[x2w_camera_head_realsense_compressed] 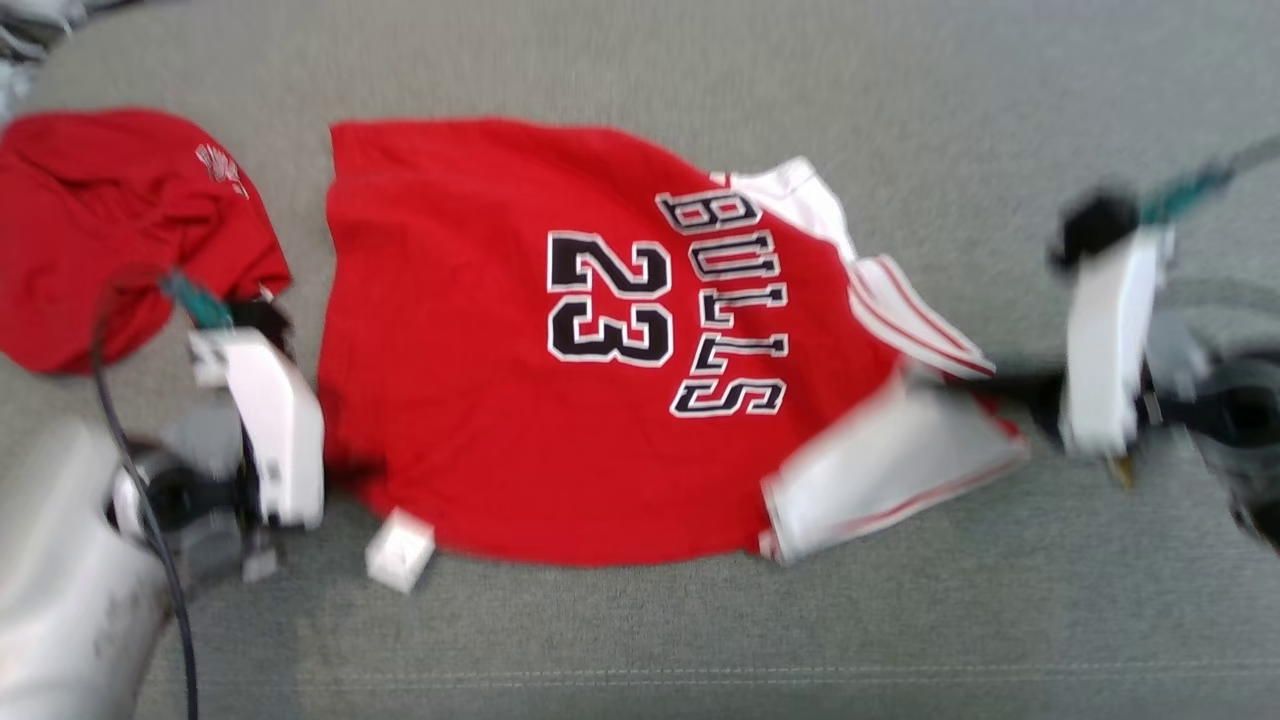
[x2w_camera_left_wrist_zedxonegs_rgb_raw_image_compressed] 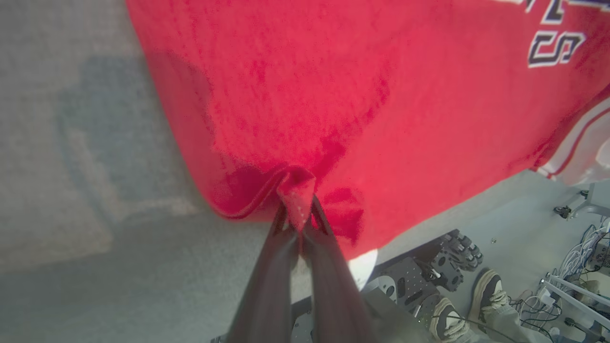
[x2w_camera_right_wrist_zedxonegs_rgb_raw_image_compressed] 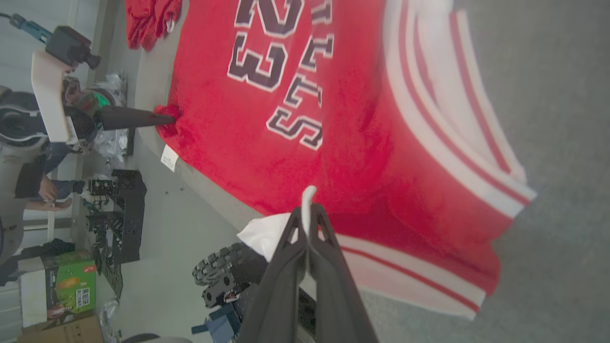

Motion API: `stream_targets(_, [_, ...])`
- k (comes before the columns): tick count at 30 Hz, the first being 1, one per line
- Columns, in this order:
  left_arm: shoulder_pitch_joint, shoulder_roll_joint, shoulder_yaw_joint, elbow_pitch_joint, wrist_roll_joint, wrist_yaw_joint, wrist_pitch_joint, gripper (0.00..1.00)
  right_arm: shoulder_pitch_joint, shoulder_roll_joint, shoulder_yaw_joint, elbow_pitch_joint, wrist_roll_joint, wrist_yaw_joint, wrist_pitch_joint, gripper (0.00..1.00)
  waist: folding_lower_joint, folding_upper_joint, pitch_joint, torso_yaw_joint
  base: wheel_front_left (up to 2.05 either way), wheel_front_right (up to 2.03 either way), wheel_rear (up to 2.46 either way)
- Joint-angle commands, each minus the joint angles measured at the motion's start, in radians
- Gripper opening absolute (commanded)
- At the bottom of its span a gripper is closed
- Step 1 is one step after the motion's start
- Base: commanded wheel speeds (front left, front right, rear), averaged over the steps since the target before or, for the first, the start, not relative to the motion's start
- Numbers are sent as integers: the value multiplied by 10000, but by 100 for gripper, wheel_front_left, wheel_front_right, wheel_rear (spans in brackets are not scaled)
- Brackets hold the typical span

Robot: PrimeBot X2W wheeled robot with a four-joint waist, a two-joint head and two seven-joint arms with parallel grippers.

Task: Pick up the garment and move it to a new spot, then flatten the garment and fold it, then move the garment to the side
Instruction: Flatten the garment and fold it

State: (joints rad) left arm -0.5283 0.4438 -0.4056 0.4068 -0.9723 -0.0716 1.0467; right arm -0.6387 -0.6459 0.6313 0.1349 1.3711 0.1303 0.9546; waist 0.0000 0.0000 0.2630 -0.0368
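Observation:
The garment is a red jersey [x2w_camera_head_realsense_compressed: 450, 350] with "BULLS 23" in black and white and white-striped trim. It lies spread on a grey cushioned surface [x2w_camera_head_realsense_compressed: 700, 640], its front edge lifted. My left gripper [x2w_camera_left_wrist_zedxonegs_rgb_raw_image_compressed: 296, 209] is shut on a pinch of the red hem at the jersey's near left corner [x2w_camera_head_realsense_compressed: 335, 470]. The right wrist view shows the left gripper's dark fingers [x2w_camera_right_wrist_zedxonegs_rgb_raw_image_compressed: 138, 119] meeting that edge. My right gripper [x2w_camera_right_wrist_zedxonegs_rgb_raw_image_compressed: 309, 212] is shut on the white-trimmed edge at the jersey's right end [x2w_camera_head_realsense_compressed: 930, 385]. A white tag [x2w_camera_head_realsense_compressed: 400, 550] hangs from the front hem.
A second red garment [x2w_camera_head_realsense_compressed: 120, 230] lies crumpled at the far left of the surface. Below the surface's front edge are the robot's wheeled base [x2w_camera_left_wrist_zedxonegs_rgb_raw_image_compressed: 429, 271], a person's shoes [x2w_camera_left_wrist_zedxonegs_rgb_raw_image_compressed: 486, 290], cables [x2w_camera_left_wrist_zedxonegs_rgb_raw_image_compressed: 581, 252], black frames [x2w_camera_right_wrist_zedxonegs_rgb_raw_image_compressed: 114, 209] and boxes [x2w_camera_right_wrist_zedxonegs_rgb_raw_image_compressed: 71, 286].

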Motion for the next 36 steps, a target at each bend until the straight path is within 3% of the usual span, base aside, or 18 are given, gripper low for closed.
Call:
stream_targets(1, [-1487, 366, 802, -520, -250, 123, 37, 0, -1600, 1021, -802, 745, -788, 4, -608, 0, 0, 0, 1968, -114, 0, 0, 0])
stream_targets(2, [-2340, 326, 1161, -831, -37, 11, -795, 0, -2669, 1751, -1399, 1305, -1442, 4, -1419, 0, 0, 0, 2397, -160, 0, 0, 0])
stream_targets(5, [-5894, -271, 2865, -1385, 1116, -312, -5978, 0, -6293, 3138, -3904, 3128, -4598, 4, -5629, 0, 0, 0, 3316, -242, 0, 0, 0])
stream_targets(6, [-6815, -539, 3195, -1093, 1175, -372, -7083, 0, -7225, 3533, -4901, 3846, -5314, 4, -6866, 0, 0, 0, 3373, -250, 0, 0, 0])
stream_targets(8, [-7989, -703, 3017, -374, 1527, -511, -8340, 0, -8354, 4027, -5725, 4944, -6506, 4, -7793, 0, 0, 0, 3210, -185, 0, 0, 0])
stream_targets(12, [-8536, -748, 2450, 656, 1370, -579, -8982, 0, -8993, 4378, -6047, 5837, -7271, 4, -7667, 0, 0, 0, 2885, -292, 0, 0, 0])
stream_targets(15, [-8509, -425, 1937, 943, 659, -585, -9289, 0, -9186, 4645, -6204, 6045, -7330, 4, -7184, 0, 0, 0, 3231, -480, 0, 0, 0])
stream_targets(22, [-6411, 636, 783, 754, -1866, -589, -10240, 0, -7344, 4933, -5738, 4157, -5575, 4, -5768, 0, 0, 0, 4315, -931, 0, 0, 0])
stream_targets(29, [-3670, 886, -352, 655, -3031, -589, -11947, 0, -3363, 3764, -5560, 1476, -3635, 4, -4939, 0, 0, 0, 3580, -902, 0, 0, 0])
stream_targets(36, [-2471, 837, -1451, 535, -3362, -590, -12883, 0, -559, 3227, -6025, 520, -2920, 4, -5067, 0, 0, 0, 2198, -691, 0, 0, 0])
